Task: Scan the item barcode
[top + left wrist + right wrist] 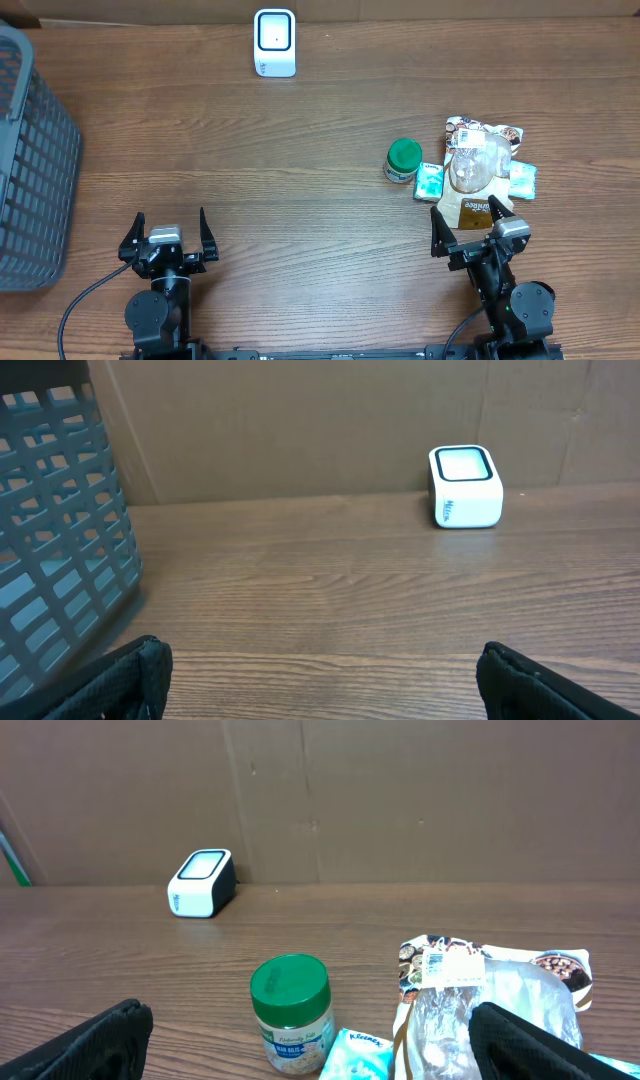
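Overhead view: the left gripper [168, 228] and right gripper [466, 212] both gape wide, empty. The green-lidded jar [403, 160] stands upright beside the snack bag [482, 205], well apart from the scanner [274, 42]. It looks rigid, light and smooth, so I'd grip its sides. The tissue pack [355, 1058] reads "Kleenex".

The table [300, 200] is holding one white scanner [274, 43] and one grey basket [30, 160]. One green-lidded jar [403, 160] is standing among the goods. Two tissue packets are lying there: the left tissue packet [429, 181] and the right tissue packet [522, 178]. One printed snack pouch [485, 132] is lying flat, and one clear plastic bag [470, 168] is resting on it. Two grippers are showing: the left gripper [168, 222] and the right gripper [464, 212].
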Robot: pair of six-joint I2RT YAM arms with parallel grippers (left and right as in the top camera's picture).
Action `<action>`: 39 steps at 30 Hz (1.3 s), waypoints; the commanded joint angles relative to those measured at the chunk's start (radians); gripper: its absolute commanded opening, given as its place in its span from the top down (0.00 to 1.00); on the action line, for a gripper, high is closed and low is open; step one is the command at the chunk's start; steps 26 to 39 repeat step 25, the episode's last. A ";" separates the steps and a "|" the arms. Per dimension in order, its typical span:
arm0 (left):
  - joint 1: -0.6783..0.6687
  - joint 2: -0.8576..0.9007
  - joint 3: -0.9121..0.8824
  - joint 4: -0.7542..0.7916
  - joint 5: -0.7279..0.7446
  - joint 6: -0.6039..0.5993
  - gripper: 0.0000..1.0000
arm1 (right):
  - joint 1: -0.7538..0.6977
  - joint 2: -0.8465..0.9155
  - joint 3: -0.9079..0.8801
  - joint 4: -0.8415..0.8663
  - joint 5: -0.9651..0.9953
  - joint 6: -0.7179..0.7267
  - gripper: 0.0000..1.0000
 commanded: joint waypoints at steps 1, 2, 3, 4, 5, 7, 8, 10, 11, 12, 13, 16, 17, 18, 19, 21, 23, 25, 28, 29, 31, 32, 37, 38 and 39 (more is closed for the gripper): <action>-0.003 -0.011 -0.005 -0.002 -0.007 0.005 0.00 | -0.003 -0.010 -0.010 0.006 0.013 0.005 0.00; -0.003 -0.011 -0.005 -0.002 -0.007 0.005 0.00 | -0.003 -0.010 -0.010 0.006 0.013 0.005 0.00; -0.003 -0.011 -0.005 -0.002 -0.007 0.005 0.01 | -0.003 -0.010 -0.010 0.006 0.013 0.005 0.00; -0.003 -0.011 -0.005 -0.002 -0.007 0.005 0.00 | -0.003 -0.010 -0.010 0.006 0.013 0.005 0.00; -0.003 -0.011 -0.005 -0.001 -0.007 0.005 0.01 | -0.003 -0.010 -0.010 0.006 0.013 0.005 0.00; -0.003 -0.011 -0.005 -0.002 -0.007 0.005 0.00 | -0.003 -0.010 -0.010 0.006 0.013 0.005 0.00; -0.003 -0.011 -0.005 -0.002 -0.007 0.005 0.01 | -0.003 -0.010 -0.010 0.006 0.013 0.005 0.00; -0.003 -0.011 -0.005 -0.002 -0.007 0.005 0.00 | -0.003 -0.010 -0.010 0.006 0.013 0.005 0.00; -0.003 -0.011 -0.005 -0.002 -0.007 0.005 0.01 | -0.003 -0.010 -0.010 0.006 0.013 0.005 0.00; -0.003 -0.011 -0.005 -0.002 -0.007 0.005 0.00 | -0.003 -0.010 -0.010 0.006 0.013 0.005 0.00; -0.003 -0.011 -0.005 -0.002 -0.007 0.005 0.00 | -0.003 -0.010 -0.010 0.006 0.013 0.005 0.00; -0.003 -0.011 -0.005 -0.002 -0.007 0.005 0.00 | -0.003 -0.010 -0.010 0.006 0.013 0.005 0.00; -0.003 -0.011 -0.005 -0.002 -0.007 0.005 0.01 | -0.003 -0.010 -0.010 0.006 0.013 0.005 0.00; -0.003 -0.011 -0.005 -0.002 -0.007 0.005 0.00 | -0.003 -0.010 -0.010 0.006 0.013 0.005 0.00; -0.003 -0.011 -0.005 -0.002 -0.007 0.005 0.01 | -0.003 -0.010 -0.010 0.006 0.013 0.005 0.00; -0.003 -0.011 -0.005 -0.002 -0.007 0.005 0.00 | -0.003 -0.010 -0.010 0.006 0.013 0.005 0.00; -0.003 -0.011 -0.005 -0.002 -0.007 0.005 0.00 | -0.003 -0.010 -0.010 0.006 0.013 0.005 0.00; -0.003 -0.011 -0.005 -0.002 -0.007 0.005 0.00 | -0.003 -0.010 -0.010 0.006 0.013 0.005 0.00; -0.003 -0.011 -0.005 -0.002 -0.007 0.005 0.00 | -0.003 -0.010 -0.010 0.006 0.013 0.005 0.00; -0.003 -0.011 -0.005 -0.002 -0.007 0.005 0.00 | -0.003 -0.010 -0.010 0.006 0.013 0.005 0.00; -0.003 -0.011 -0.005 -0.002 -0.007 0.005 0.00 | -0.003 -0.010 -0.010 0.006 0.013 0.005 0.00; -0.003 -0.011 -0.005 -0.002 -0.007 0.005 0.00 | -0.003 -0.010 -0.010 0.006 0.013 0.005 0.00; -0.003 -0.011 -0.005 -0.002 -0.007 0.005 0.00 | -0.003 -0.010 -0.010 0.006 0.013 0.005 0.00; -0.003 -0.011 -0.005 -0.002 -0.007 0.005 0.00 | -0.003 -0.010 -0.010 0.006 0.013 0.005 0.00; -0.003 -0.011 -0.005 -0.002 -0.007 0.005 0.00 | -0.003 -0.010 -0.010 0.006 0.013 0.005 0.00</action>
